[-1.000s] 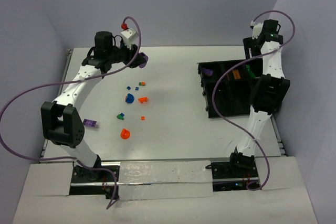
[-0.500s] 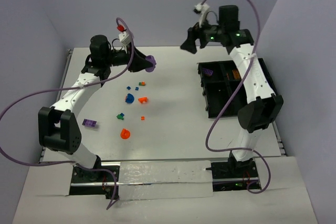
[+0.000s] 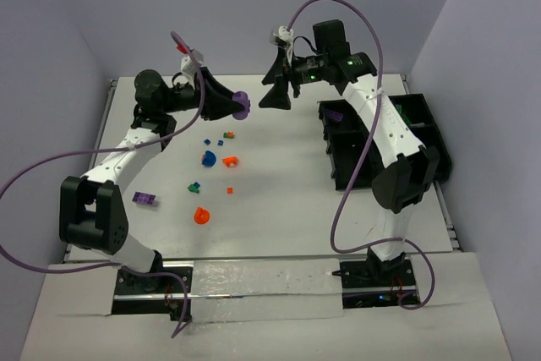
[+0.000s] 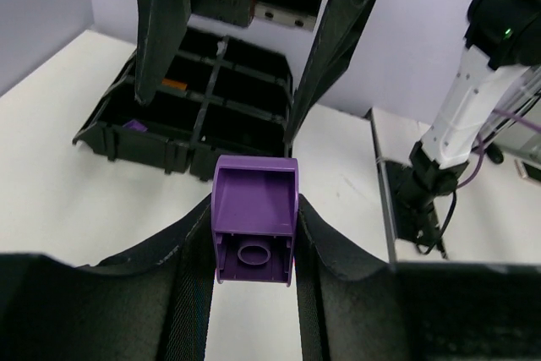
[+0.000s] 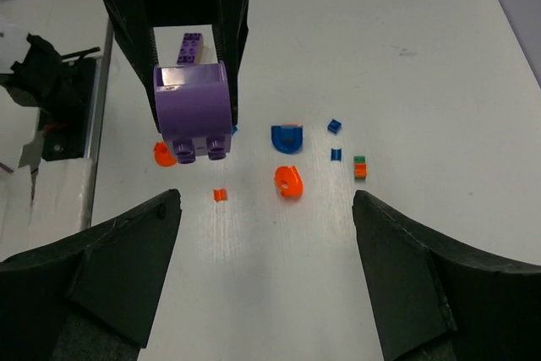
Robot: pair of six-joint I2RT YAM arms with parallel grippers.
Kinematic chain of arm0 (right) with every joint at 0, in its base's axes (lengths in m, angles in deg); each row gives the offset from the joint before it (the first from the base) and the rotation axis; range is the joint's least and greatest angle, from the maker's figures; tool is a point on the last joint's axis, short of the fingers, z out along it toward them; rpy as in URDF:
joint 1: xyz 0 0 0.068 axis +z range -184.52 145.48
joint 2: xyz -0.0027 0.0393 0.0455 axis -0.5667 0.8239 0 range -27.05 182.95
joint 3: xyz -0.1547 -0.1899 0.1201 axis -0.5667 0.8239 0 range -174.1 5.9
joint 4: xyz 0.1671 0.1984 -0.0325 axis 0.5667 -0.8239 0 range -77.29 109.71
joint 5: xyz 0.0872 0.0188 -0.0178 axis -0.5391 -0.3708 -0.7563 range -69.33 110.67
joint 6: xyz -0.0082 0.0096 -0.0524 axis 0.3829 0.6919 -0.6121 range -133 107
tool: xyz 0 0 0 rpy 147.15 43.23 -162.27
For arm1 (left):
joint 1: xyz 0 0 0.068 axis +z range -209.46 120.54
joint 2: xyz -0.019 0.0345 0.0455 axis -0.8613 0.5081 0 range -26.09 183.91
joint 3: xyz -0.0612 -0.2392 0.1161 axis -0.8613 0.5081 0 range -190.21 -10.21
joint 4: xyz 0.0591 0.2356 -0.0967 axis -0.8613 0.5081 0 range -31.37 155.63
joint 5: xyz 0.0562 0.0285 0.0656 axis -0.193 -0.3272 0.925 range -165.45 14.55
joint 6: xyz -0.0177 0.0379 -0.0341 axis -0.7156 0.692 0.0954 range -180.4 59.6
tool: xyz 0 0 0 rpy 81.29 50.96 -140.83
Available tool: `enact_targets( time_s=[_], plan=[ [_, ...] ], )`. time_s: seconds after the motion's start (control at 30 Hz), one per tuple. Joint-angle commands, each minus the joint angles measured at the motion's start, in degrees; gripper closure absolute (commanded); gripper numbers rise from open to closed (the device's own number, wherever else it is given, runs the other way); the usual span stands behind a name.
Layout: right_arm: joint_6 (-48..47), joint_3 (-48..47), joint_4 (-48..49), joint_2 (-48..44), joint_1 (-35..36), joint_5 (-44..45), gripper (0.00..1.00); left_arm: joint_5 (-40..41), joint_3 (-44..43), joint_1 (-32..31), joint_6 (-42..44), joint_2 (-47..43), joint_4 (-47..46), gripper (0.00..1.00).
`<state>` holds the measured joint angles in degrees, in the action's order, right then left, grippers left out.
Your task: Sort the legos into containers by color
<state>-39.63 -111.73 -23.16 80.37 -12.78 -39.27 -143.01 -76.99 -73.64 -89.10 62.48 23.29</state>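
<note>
My left gripper (image 3: 235, 105) is shut on a purple brick (image 3: 242, 104) and holds it above the table's far middle. In the left wrist view the brick (image 4: 254, 200) sits clamped between both pads. My right gripper (image 3: 277, 97) is open and empty, facing the brick from close by; in its own view the brick (image 5: 193, 112) hangs straight ahead. The black tray (image 3: 423, 116) stands at the right, with a purple piece (image 4: 133, 125) and an orange piece (image 4: 173, 84) in separate compartments. Loose legos lie mid-table: a blue one (image 3: 208, 157), orange ones (image 3: 230, 160) (image 3: 201, 216) and a green one (image 3: 193, 185); a purple one (image 3: 144, 199) lies at the table's left front.
Small bits lie near the far middle (image 3: 228, 134). The right arm's white links (image 3: 385, 124) pass over the tray's left part. Walls close the table at the back and both sides.
</note>
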Motion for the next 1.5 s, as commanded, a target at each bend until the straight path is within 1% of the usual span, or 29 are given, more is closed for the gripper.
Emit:
enact_targets(
  time_s=[0.0, 0.13, 0.27, 0.43, 0.5, 0.57, 0.73, 0.87, 1.0, 1.1, 1.13, 1.17, 1.2, 1.23, 1.27, 1.3, 1.4, 1.47],
  plan=[
    [1.7, -0.3, 4.1, -0.7, 1.3, -4.5, 0.11, 0.6, -0.9, -0.1, -12.6, -1.0, -16.9, 1.00],
    [1.2, -0.5, 3.6, -0.6, 2.6, -5.1, 0.11, 1.5, -1.8, -0.1, -15.1, -0.2, -19.5, 1.00],
    [1.4, -1.8, 3.0, 0.1, 3.5, -5.5, 0.11, 1.7, -2.1, -0.2, -14.9, -0.1, -19.7, 1.00],
    [6.3, -2.7, 7.3, 0.7, 4.4, -6.1, 0.12, 1.9, -1.3, -0.2, -15.0, -0.2, -20.4, 1.00],
    [7.8, -3.8, 8.0, 1.4, 4.7, -6.7, 0.15, 2.3, -1.2, -0.2, -14.9, -0.3, -20.5, 0.99],
    [8.2, -4.7, 7.5, 2.0, 5.0, -7.2, 0.20, 2.5, -1.1, -0.3, -14.7, -0.4, -20.5, 0.99],
    [7.0, -5.0, 5.8, 2.4, 6.0, -7.6, 0.29, 3.4, -1.7, -0.3, -14.2, -0.1, -20.2, 0.98],
    [7.3, -5.2, 5.4, 3.0, 6.2, -7.7, 0.39, 3.9, -2.2, -0.3, -14.0, 0.3, -20.5, 0.98],
    [8.0, -6.5, 4.5, 3.7, 6.2, -7.6, 0.53, 4.0, -2.4, -0.3, -14.3, 0.5, -20.9, 0.96],
    [9.0, -7.8, 4.6, 4.4, 6.2, -7.1, 0.69, 4.1, -2.0, -0.3, -13.5, 0.3, -20.1, 0.92],
    [9.1, -8.2, 4.6, 4.6, 6.3, -6.9, 0.74, 4.3, -1.9, -0.3, -13.1, 0.2, -19.8, 0.85],
    [9.2, -8.4, 4.6, 4.6, 6.3, -6.7, 0.80, 4.5, -1.7, -0.3, -13.1, 0.2, -19.5, 0.84],
    [9.3, -8.6, 4.6, 4.5, 6.1, -6.3, 0.87, 4.7, -1.5, -0.3, -12.7, -0.1, -18.9, 0.70],
    [9.8, -8.4, 4.9, 4.3, 5.9, -5.4, 1.00, 5.2, -1.3, -0.2, -11.9, -0.3, -17.5, 0.61],
    [10.1, -7.8, 5.2, 4.1, 5.5, -5.1, 1.00, 5.5, -1.6, 0.0, -11.2, -0.5, -16.0, 0.14],
    [10.2, -7.5, 5.3, 3.8, 5.1, -4.6, 1.00, 6.6, -1.8, 0.3, -10.0, -0.8, -14.0, 0.01],
    [9.3, -5.4, 4.3, 2.4, 2.2, -2.1, 1.00, 9.5, -2.7, 2.8, -6.2, -2.2, -5.7, 0.01],
    [5.7, -3.8, 0.8, 1.5, -1.6, 2.3, 1.00, 12.2, -5.0, 5.8, -1.3, -3.0, 5.4, 0.01]
  ],
)
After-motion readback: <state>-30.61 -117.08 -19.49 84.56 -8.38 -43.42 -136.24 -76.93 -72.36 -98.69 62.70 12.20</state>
